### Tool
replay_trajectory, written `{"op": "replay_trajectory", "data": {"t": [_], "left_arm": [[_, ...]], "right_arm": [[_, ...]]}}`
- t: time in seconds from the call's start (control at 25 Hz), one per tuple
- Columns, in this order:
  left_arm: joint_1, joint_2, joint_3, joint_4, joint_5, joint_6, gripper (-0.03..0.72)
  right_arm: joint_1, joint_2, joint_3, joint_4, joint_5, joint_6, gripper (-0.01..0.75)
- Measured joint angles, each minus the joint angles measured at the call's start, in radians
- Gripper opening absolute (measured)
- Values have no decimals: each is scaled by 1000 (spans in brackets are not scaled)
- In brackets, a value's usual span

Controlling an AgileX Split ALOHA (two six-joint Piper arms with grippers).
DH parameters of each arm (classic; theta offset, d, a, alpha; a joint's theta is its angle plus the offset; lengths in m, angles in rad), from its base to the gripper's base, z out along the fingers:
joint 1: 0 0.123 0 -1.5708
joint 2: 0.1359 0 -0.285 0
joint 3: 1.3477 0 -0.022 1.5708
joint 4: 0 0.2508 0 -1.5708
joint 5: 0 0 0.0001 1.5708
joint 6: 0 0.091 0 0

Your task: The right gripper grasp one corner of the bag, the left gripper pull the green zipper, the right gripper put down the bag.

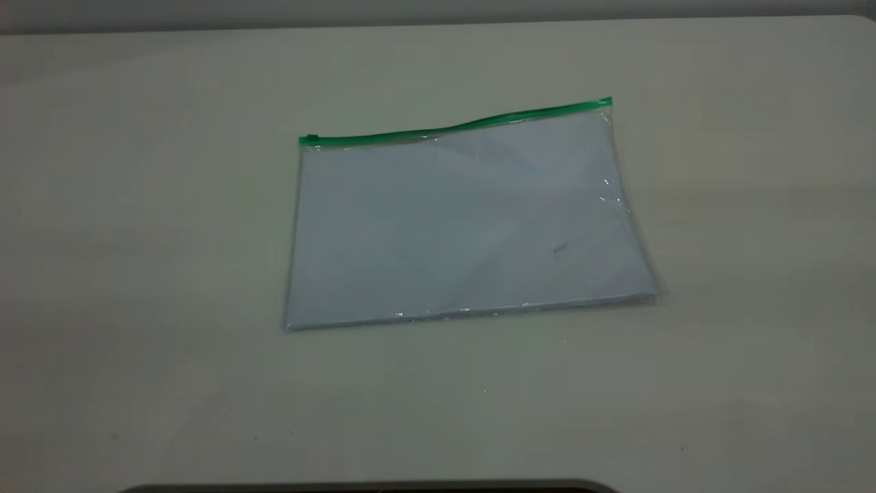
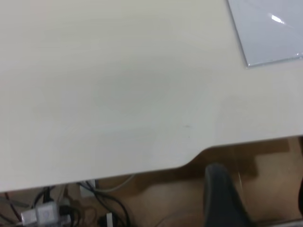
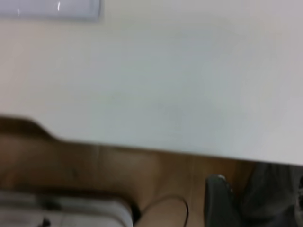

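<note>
We see the bag [image 1: 465, 219] lying flat near the middle of the bench [image 1: 137, 274], its green zipper [image 1: 452, 127] along the edge toward the bench's far side and the slider tab [image 1: 313, 139] at that strip's left end. Nothing touches it. One dark finger of the left gripper [image 2: 222, 196] and one of the right gripper [image 3: 220, 198] hang beyond the bench edge; both grippers stand part open.

Bag [image 3: 49, 8] edge on pale table [image 3: 189, 85], dark tool [image 3: 222, 201] off its edge.
</note>
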Motion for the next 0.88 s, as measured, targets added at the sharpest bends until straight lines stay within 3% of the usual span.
{"op": "replay_trajectory", "data": {"t": [0.28, 0.56, 0.88], "left_arm": [[42, -75, 0, 2, 7, -1, 452], [90, -183, 0, 2, 12, -1, 452], [58, -191, 1, 2, 15, -1, 452]], "right_arm": [[-109, -310, 0, 0, 10, 0, 413], [-110, -454, 0, 0, 22, 0, 413], [-110, -454, 0, 1, 22, 0, 413]]}}
